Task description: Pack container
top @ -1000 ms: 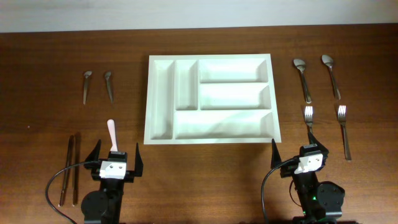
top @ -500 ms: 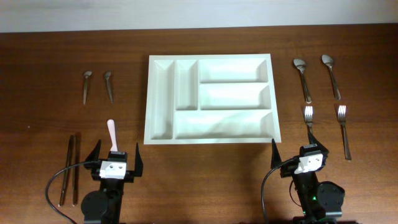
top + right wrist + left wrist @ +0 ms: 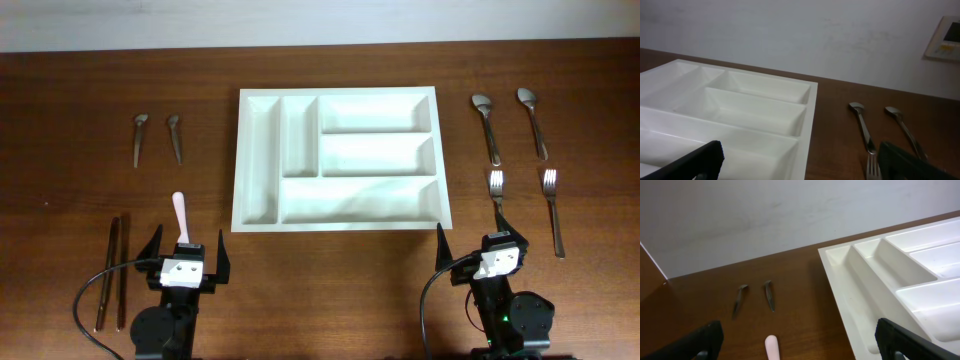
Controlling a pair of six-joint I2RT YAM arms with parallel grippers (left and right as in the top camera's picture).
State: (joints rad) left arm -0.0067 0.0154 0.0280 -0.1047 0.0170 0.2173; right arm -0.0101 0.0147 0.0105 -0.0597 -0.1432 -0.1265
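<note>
state: left gripper (image 3: pixel 186 250), right gripper (image 3: pixel 800 150) both spread, empty | candidate: pink-handled utensil (image 3: pixel 180 214) left of cutlery tray (image 3: pixel 340 224), lengthwise dead ahead of left gripper | nearer: left

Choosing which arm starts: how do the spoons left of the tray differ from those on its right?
The left spoons are short with small bowls; the right spoons are longer with larger bowls. The left spoons' handles splay apart; the right spoons lie roughly parallel. Both pairs are metal, bowls at the far end.
</note>
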